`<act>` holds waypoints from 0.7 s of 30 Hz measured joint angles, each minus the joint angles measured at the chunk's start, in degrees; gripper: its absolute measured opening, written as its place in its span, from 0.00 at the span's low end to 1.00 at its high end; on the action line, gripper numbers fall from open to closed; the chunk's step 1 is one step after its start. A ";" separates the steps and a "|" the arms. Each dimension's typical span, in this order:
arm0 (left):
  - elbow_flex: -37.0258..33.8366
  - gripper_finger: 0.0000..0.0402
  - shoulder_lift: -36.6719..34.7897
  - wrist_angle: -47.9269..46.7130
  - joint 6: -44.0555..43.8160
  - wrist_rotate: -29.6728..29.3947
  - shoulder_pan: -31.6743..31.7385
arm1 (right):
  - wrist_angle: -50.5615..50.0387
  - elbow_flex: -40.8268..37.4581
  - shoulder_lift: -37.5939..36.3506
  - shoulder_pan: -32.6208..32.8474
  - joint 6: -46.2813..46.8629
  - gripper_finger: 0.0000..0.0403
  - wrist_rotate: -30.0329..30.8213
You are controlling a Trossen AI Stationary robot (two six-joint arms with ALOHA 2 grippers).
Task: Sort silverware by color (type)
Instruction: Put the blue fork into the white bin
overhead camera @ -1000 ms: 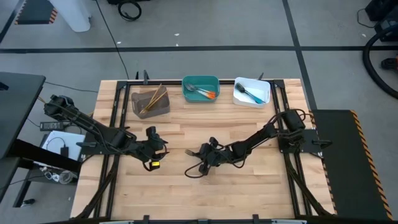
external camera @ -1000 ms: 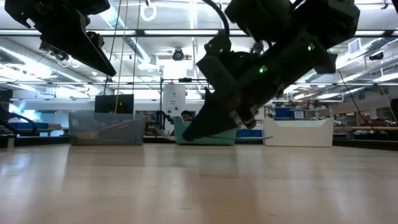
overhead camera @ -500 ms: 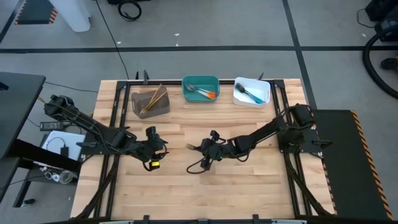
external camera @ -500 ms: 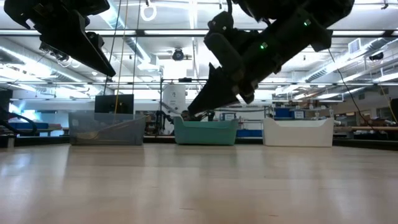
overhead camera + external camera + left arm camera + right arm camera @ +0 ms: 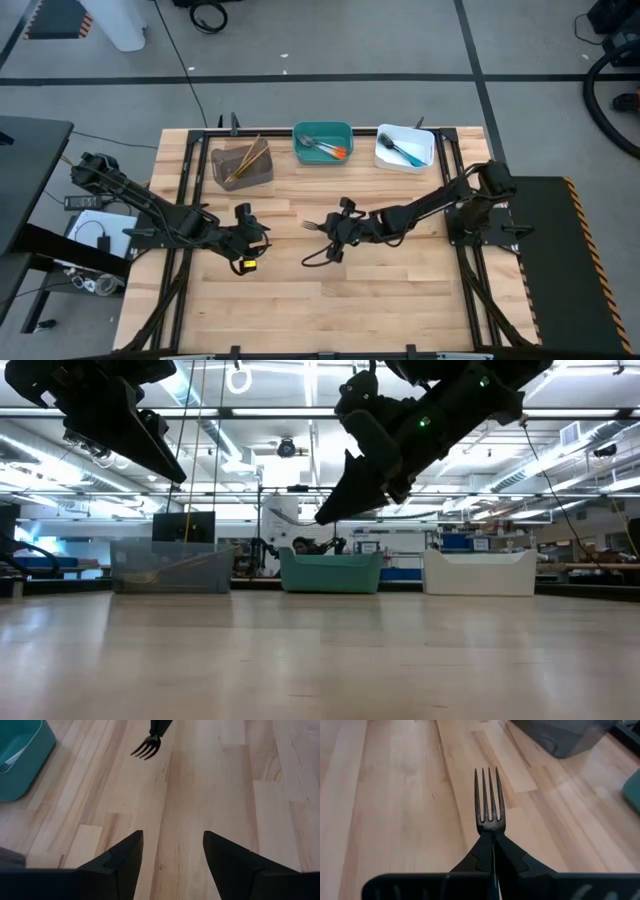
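A dark metal fork (image 5: 489,800) sticks out of my right gripper (image 5: 493,839), which is shut on it above the middle of the table (image 5: 330,228). Its tines (image 5: 310,224) point toward the table's left side, and in the left wrist view the fork (image 5: 147,747) shows ahead. My left gripper (image 5: 172,850) hangs open and empty over the table's left part (image 5: 250,238). More silverware lies in the three bins at the far edge. My right gripper pinches the fork at its neck (image 5: 490,831), just behind the tines, between its two fingertips. The fork lies along the fingers and juts out past them; its handle is hidden by the gripper. The fork slants down toward the table's left and hangs clear of the wood.
At the far edge stand a grey bin (image 5: 241,163) with gold pieces, a teal bin (image 5: 323,142) with orange-handled pieces, and a white bin (image 5: 405,147) with blue-handled ones. A cable loop (image 5: 315,258) hangs under the right gripper. Bare wood lies toward the near edge.
My right gripper has risen and moved toward the far edge, rolling somewhat, still shut on the fork. The fork has gone up with it, well clear of the table.
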 joint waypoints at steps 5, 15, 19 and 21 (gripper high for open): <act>0.00 0.54 -0.01 0.01 0.00 0.00 0.02 | -2.01 0.01 -2.16 -0.65 -3.99 0.03 -0.07; 0.00 0.54 0.00 0.02 0.01 -0.02 0.04 | -10.06 -1.06 -7.36 -0.67 -14.27 0.03 8.38; 0.00 0.54 0.00 0.02 0.02 -0.02 0.04 | -9.85 -3.52 -9.71 -0.74 -18.94 0.03 11.55; 0.00 0.54 0.00 0.02 0.02 -0.02 0.04 | -9.60 -4.77 -10.75 -0.74 -21.21 0.03 12.53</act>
